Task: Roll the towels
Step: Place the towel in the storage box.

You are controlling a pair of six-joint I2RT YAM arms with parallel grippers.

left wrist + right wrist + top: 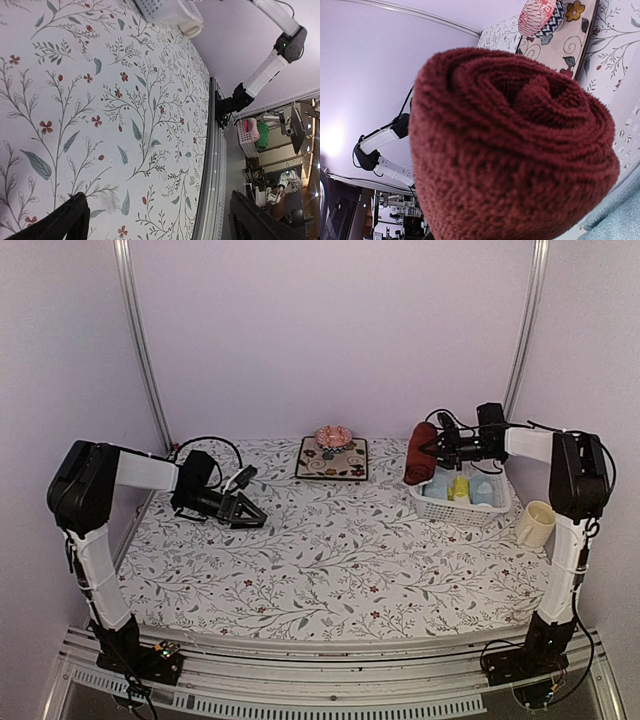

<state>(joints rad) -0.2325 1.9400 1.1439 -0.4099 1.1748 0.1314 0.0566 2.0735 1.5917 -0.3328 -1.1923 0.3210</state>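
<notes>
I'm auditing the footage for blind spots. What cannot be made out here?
- Fingers of the right hand: right wrist view, hidden behind the rolled dark red towel.
- White plastic basket: left wrist view, cut off by the top edge.
- Its small towels: top view, partly hidden by the basket's front side.

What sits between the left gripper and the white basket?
Top view: only bare table covering between the left gripper and the basket; the cream mat sits farther back.

Soft, even light w/ lilac cast on walls (330,330); shadows faint. Top view sharp. Right wrist: dark red towel (510,145) fills frame, slightly soft up close; pale glare at left edge. Left wrist: table covering (100,100) crisp, bkgd room blurry.
</notes>
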